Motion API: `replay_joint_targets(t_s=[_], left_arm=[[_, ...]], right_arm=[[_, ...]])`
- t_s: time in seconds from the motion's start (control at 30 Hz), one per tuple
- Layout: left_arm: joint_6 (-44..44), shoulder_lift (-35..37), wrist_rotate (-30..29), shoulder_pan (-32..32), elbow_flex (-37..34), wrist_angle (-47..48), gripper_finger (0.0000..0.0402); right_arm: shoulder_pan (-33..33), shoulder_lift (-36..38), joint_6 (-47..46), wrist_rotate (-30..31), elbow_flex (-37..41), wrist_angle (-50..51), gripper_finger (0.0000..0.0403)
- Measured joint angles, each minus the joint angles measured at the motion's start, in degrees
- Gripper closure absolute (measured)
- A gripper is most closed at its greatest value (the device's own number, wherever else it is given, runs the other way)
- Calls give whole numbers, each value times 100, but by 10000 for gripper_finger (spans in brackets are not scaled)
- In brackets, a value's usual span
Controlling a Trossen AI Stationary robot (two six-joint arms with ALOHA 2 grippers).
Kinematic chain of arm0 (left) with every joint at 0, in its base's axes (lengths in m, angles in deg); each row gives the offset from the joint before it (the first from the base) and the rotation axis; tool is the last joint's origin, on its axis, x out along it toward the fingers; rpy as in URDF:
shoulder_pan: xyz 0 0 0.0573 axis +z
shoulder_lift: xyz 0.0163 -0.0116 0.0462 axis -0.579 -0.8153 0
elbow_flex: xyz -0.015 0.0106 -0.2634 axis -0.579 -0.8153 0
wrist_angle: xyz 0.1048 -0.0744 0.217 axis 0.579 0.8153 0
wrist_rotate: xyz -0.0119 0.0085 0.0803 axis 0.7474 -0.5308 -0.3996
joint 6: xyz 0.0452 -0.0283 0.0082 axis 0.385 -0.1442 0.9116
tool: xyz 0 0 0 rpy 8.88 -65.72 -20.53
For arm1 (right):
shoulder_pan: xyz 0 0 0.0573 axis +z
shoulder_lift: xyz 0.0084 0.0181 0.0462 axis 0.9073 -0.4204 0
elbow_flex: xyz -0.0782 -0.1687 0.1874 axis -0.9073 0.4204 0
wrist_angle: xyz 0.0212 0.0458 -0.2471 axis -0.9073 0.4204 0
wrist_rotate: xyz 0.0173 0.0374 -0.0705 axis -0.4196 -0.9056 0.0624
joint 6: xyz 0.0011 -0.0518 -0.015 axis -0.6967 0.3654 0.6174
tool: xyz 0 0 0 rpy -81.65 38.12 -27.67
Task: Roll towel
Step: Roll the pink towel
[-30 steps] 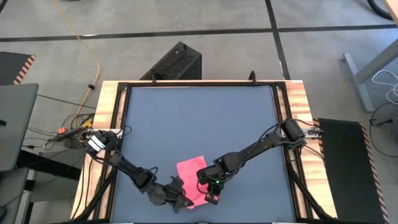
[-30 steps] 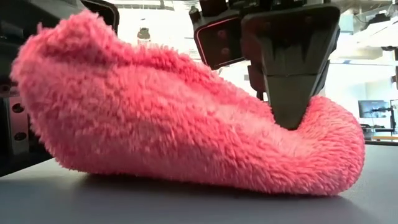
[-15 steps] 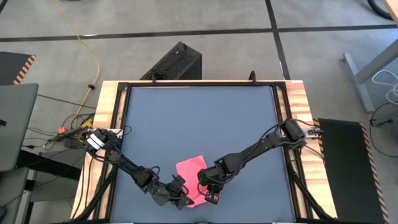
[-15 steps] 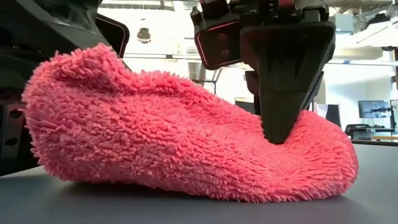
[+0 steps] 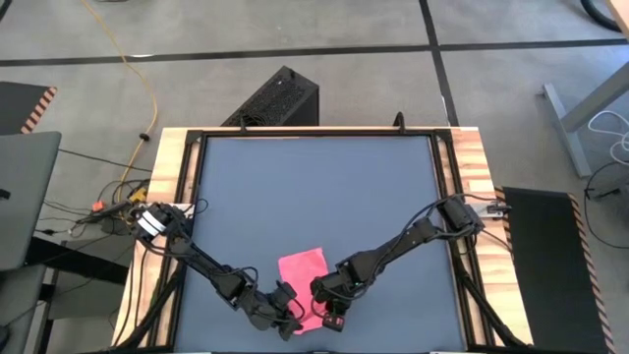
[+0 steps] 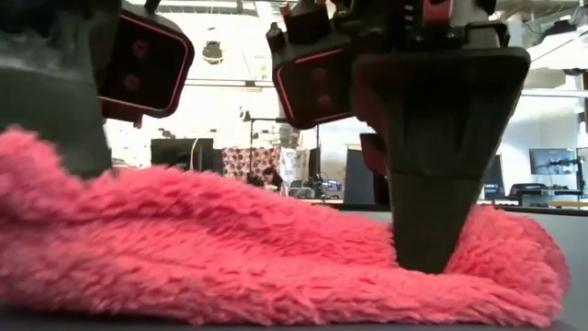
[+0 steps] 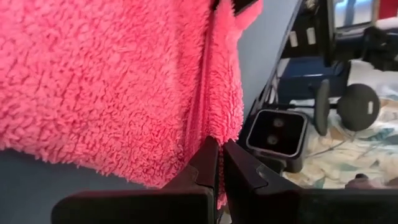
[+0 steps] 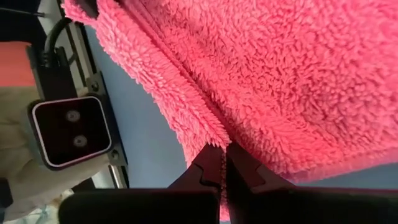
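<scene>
The pink towel [image 5: 303, 267] lies low on the dark grey mat [image 5: 314, 187], close to the table's near edge. In the low view the towel [image 6: 230, 248] spreads flat across the picture. My left gripper [image 5: 294, 323] is shut on the towel's near left end, and my right gripper [image 5: 332, 317] is shut on its near right end. In the low view the left gripper [image 6: 55, 119] stands at the left and the right gripper [image 6: 432, 230] digs into the pile from above. My left gripper [image 7: 219, 160] pinches the towel's near edge [image 7: 208, 124] between its two shut fingers, where a seam-like line between layers runs. It comes slanting down from the far left. The towel rests on the mat. My right gripper [image 8: 222, 163] pinches the towel's near edge [image 8: 214, 134] at its right end, on the line where two layers meet. The fingers [image 6: 432, 248] point steeply down into the pile. This end lies low on the mat.
A small camera block [image 7: 273, 132] [image 8: 71, 130] sits at the table's near edge just beyond the towel. The mat stretches bare toward the far edge. A black box [image 5: 280, 96] stands on the floor behind the table, and a laptop [image 5: 25, 197] stands at the left.
The towel's near edge, raised in a high hump at its left end a second ago, has come down and now lies flat on the mat. My left gripper has come down and shifted a little as it tipped, and my right gripper has sunk a little, both staying shut on the towel.
</scene>
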Motion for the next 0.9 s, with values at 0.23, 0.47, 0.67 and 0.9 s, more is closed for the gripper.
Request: replay_joint_targets(t_s=[0.23,0.47,0.67,0.9], left_arm=[[-502,22,213,33,21,417,401],[-645,31,383,51,31,587,401],[-670,31,470,63,31,599,401],[-774,37,507,70,31,693,401]], right_arm=[[0,-1,12,114,5,-76,378],[0,-1,146,156,7,-134,378],[0,-3,205,151,17,-230,375],[-37,45,165,97,17,-123,322]])
